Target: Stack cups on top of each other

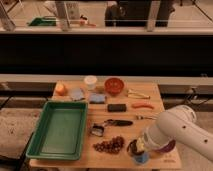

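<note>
While the pale yellow cup (90, 81) is set at the far edge of the table (127, 134) beside the red bowl (114, 85), the gripper (135, 148) is held low at the near edge just above the blue cup (141, 159), the maroon cup (168, 146) being half hidden beside it, and whether anything is clasped cannot be told.

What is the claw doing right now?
Claw: down at the table's near right corner, just above the blue cup; open, closed or holding cannot be told.
</note>
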